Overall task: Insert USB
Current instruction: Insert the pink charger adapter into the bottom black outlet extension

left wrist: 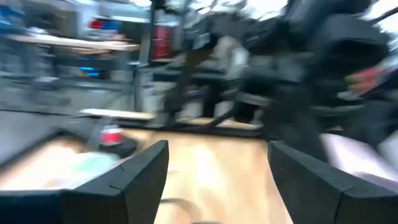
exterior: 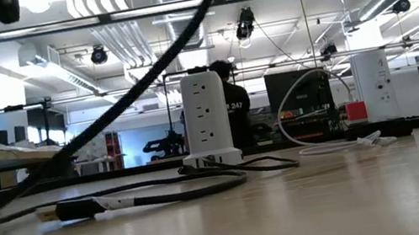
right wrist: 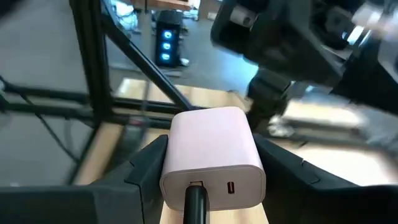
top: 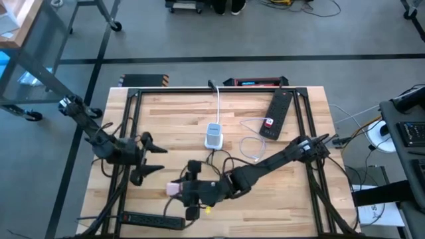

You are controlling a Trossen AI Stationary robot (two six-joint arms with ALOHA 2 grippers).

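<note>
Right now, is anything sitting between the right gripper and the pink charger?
Nothing visible. The right gripper already clamps the pink charger between its fingers, with a black cable plugged into its face. The left gripper stands open, apart.

Two dark, jointed arms, each tool [top: 154, 161] apparently with matte black, wedge-shaped fingers.

Only legible mark: white figures "247" on the back of a dark shirt [exterior: 235, 105] worn by a person standing behind the white upright power-strip tower [exterior: 206, 118], low view. Red label on the long black remote-like bar [top: 277, 115] in the high view, too small to read.
</note>
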